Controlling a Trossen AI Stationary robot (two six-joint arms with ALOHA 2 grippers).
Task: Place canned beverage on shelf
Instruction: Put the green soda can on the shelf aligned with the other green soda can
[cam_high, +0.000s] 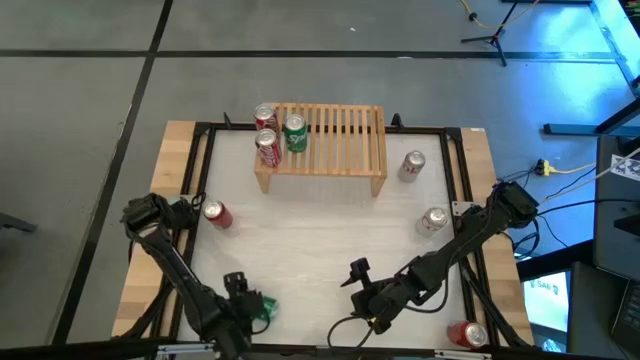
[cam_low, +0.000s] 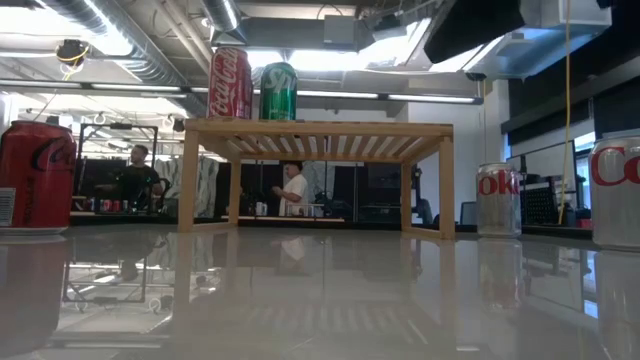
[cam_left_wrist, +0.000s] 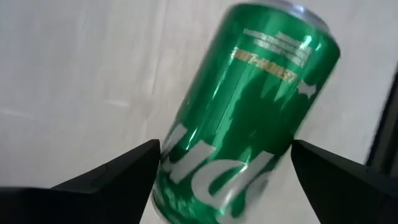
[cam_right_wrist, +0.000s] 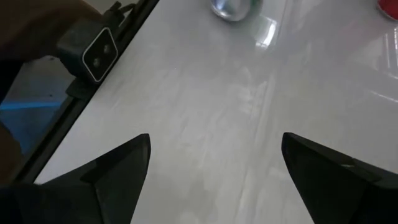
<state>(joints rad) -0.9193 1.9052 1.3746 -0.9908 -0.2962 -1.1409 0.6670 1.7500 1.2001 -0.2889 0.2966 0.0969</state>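
1. The left hand (cam_high: 252, 303) sits at the near edge of the table (cam_high: 320, 235), well apart from the shelf (cam_high: 335, 140). Its fingers stand spread wide on either side of a green can (cam_left_wrist: 249, 118) and do not press on it in the left wrist view. The can looks tilted there; closing on it off-centre could let it slip or tip over.
2. The shelf already carries two red cans (cam_high: 266, 132) and another green can (cam_high: 294, 132), bunched at its left end. A new can set down close to them could knock one off the slatted top; the bare slats toward the right end look safer.
3. A red can (cam_high: 217, 214) stands by the table's left edge, left of the way from the left hand to the shelf, so a low carry straying left could strike it.
4. The right hand (cam_high: 352, 282), also wide open and empty, waits near the table's front edge, well short of the shelf; a crossing sweep could clip it.
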